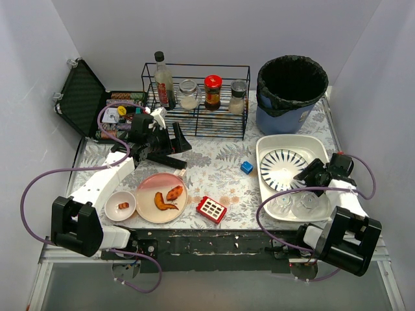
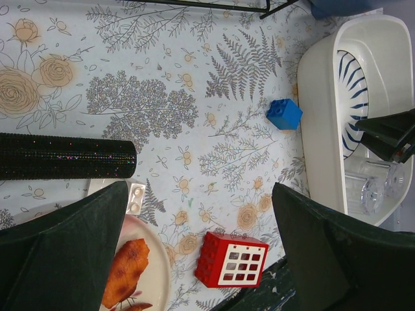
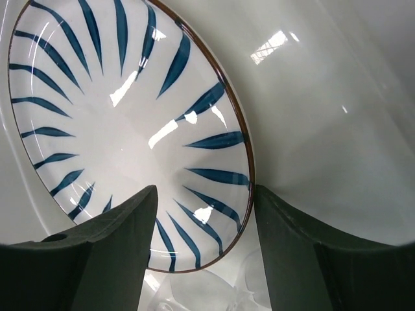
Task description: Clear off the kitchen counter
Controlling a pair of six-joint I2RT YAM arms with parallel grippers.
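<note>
The kitchen counter (image 1: 217, 155) has a fern and flower pattern. On it lie a pink plate (image 1: 162, 197) with fried food (image 2: 126, 272), a small bowl (image 1: 120, 205), a red block (image 1: 211, 208) and a blue cube (image 1: 246, 167). My left gripper (image 1: 170, 150) hangs open above the counter (image 2: 162, 97), and the red block (image 2: 231, 259) shows low between its fingers. My right gripper (image 1: 310, 173) is open inside the white tub (image 1: 267, 146). The rim of a blue-striped plate (image 3: 130, 129) runs through the gap of that gripper (image 3: 206, 191), with no pad touching it.
A black wire rack (image 1: 198, 68) with jars stands at the back, a lined bin (image 1: 292, 81) at back right, and an open black case (image 1: 81, 97) at back left. Clear glasses (image 1: 293, 204) lie in the tub. A black glittery cylinder (image 2: 65, 156) and a white toy brick lie beside the pink plate.
</note>
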